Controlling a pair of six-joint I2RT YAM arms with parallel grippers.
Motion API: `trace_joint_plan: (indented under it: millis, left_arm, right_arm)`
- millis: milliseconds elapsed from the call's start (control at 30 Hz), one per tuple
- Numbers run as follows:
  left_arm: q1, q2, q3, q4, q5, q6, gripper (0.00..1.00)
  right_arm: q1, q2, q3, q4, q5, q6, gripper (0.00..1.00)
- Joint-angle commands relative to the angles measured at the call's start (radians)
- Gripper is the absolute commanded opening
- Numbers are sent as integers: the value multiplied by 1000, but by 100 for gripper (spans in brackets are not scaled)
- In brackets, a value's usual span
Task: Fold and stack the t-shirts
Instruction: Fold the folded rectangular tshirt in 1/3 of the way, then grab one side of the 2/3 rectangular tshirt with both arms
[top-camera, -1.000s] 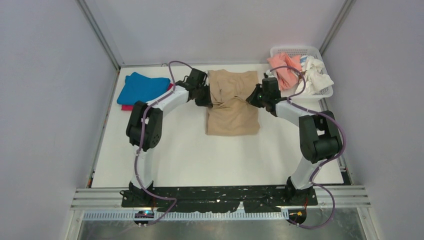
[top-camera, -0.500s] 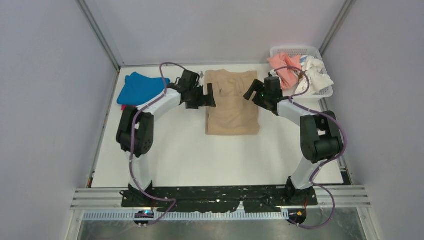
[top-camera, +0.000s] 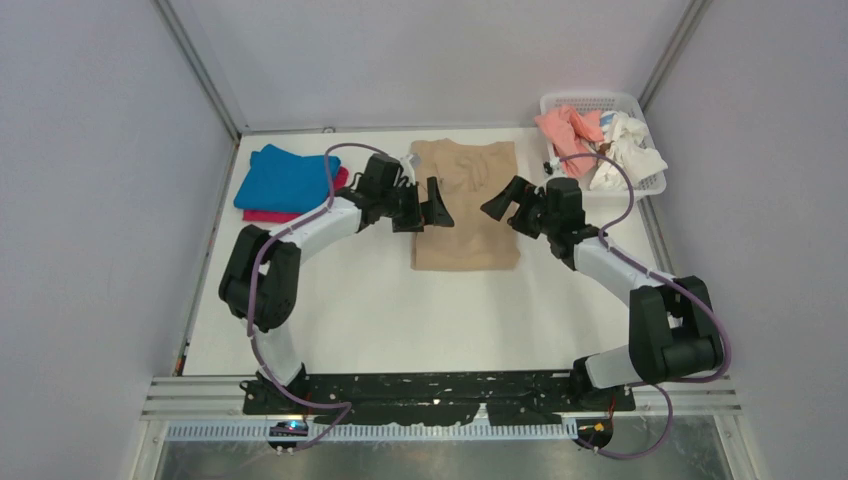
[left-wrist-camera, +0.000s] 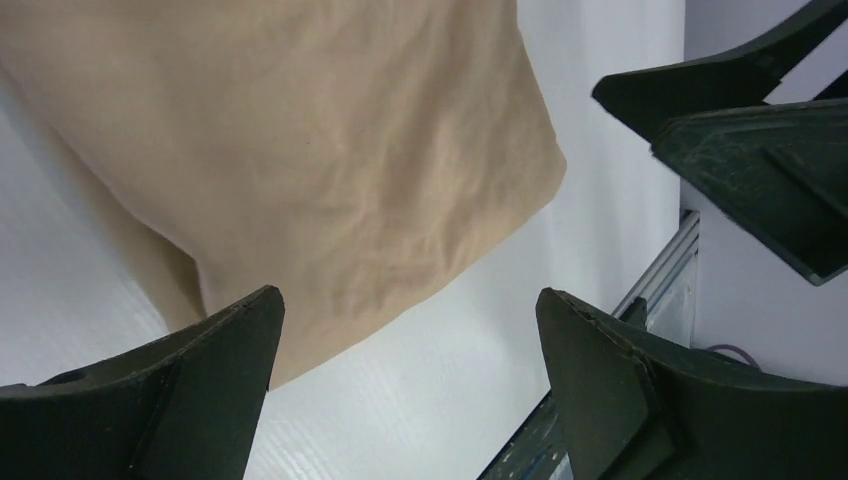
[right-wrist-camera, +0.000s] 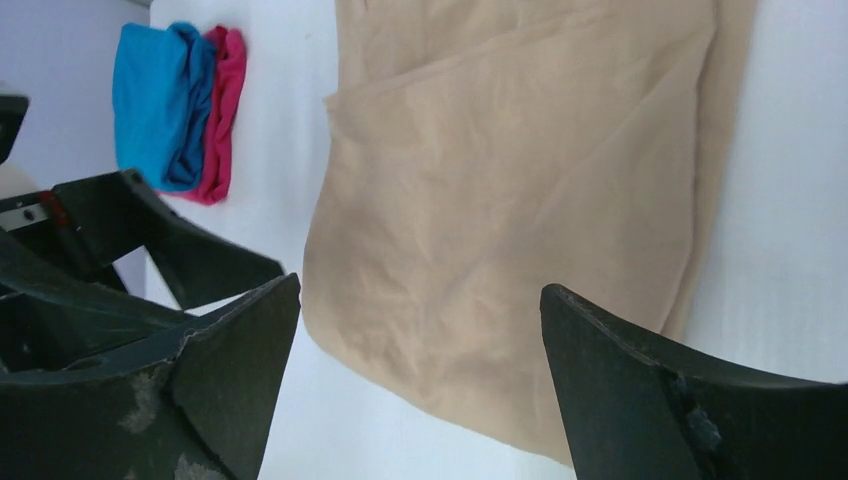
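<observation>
Roughly the halfway mark, I'd say. At the far left corner of the counter (top-camera: 400, 310) a blue shirt (top-camera: 280, 178) lies folded on top of a magenta shirt (top-camera: 262, 215), of which only an edge peeks out. That looks like the finished stack so far. Over in the far right corner the basket (top-camera: 590, 100) holds a salmon shirt (top-camera: 568, 135) and a white shirt (top-camera: 625, 150), both crumpled and spilling over the rim, so neither has been dealt with.

The tan shirt (top-camera: 465, 205) lies flat in the middle of the counter toward the back, well apart from both the stack and the basket. Its sides are turned in, so it makes a long, narrow panel with fairly straight edges and a few soft wrinkles. It is only partly folded; to my eye it wants at least one more fold across its length before it matches the bundles on the left.

The left end effector (top-camera: 425, 212) hangs at the shirt's left edge and the right end effector (top-camera: 503, 205) at its right edge, facing each other across the cloth. Both have their fingers spread wide apart with nothing between them. The wrist views show bare tan fabric and white counter in the gap, no cloth pinched.

What's left, as I judge it: finish folding the tan one and carry it onto the blue-and-magenta pile, then fold the two from the basket — the larger share of the handling.
</observation>
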Motion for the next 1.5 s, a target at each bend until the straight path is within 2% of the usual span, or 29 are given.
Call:
trace_joint_plan:
  millis: [0,133,267,567,667,833,1000,1100,1167,1200,1300,1367,1467]
  left_arm:
    - [-31,58,4,83,99,-45,100]
    - [-33,82,-76,91,94,-45,99]
    - [-33,81,-173,73,66,-27,100]
    - [-33,4,-422,112,40,-38,100]
    - [-35,-57,-482,128,39,-40,100]
    - [-75,-233,-488,111,5,-26,100]
    - [-101,-428,-537,42,-132,-23,100]
    - [-102,-505,-565,-38,-223,-17,100]
    - [-102,-506,-569,-80,-258,-20,100]
    - [-101,-491,-569,-84,-252,-20,99]
    - [-103,-429,-575,-25,-189,-40,88]
    - [-107,-385,-575,17,-183,-59,83]
    - [-107,-310,-554,54,-190,-81,74]
  right_arm:
    - [6,64,-115,183,-203,139,95]
    - [6,114,-198,229,-219,156,95]
    - [5,110,-280,173,-176,144,95]
    - [6,-63,-439,21,-80,63,95]
    - [11,-139,-450,-17,-84,32,95]
    - [68,-304,-368,-128,-60,-50,95]
    - [84,-564,-341,-298,94,-100,95]
    - [82,-630,-366,-376,181,-62,95]
    - [81,-640,-395,-384,180,-35,95]
    - [81,-635,-411,-385,174,-23,95]
    - [80,-595,-437,-347,130,-3,95]
    - [81,-558,-456,-303,97,4,100]
    - [81,-490,-472,-239,60,13,90]
